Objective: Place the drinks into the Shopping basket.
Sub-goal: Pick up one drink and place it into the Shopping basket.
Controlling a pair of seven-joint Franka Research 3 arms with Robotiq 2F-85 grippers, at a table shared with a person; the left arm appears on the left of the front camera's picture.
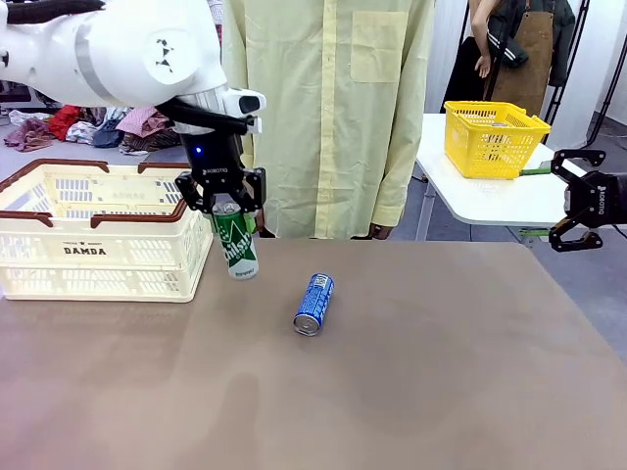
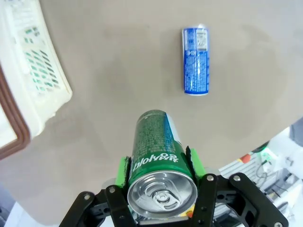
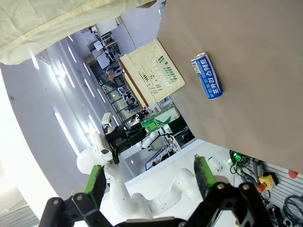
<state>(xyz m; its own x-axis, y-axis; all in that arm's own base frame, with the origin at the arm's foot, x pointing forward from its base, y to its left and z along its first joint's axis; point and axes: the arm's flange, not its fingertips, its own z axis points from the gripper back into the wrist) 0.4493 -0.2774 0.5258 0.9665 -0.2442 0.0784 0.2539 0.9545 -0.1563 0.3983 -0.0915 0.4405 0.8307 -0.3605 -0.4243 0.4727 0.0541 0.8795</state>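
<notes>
Gripping the green can near its silver top, the left gripper is pressing its green pads against either side of the smooth metal cylinder. It is holding the can upright, seemingly clear of the brown bench, just beside the right wall of the basket. The step in hand, I'd say, is getting this first drink into the basket. The next move is calling for a lift above the dark rim, a shift left, then a release inside the slotted cream plastic. The blue can is lying on its side on the bench, apart from the basket, and looking ready to roll. The right gripper is hanging wide open and empty off the bench's right edge.
</notes>
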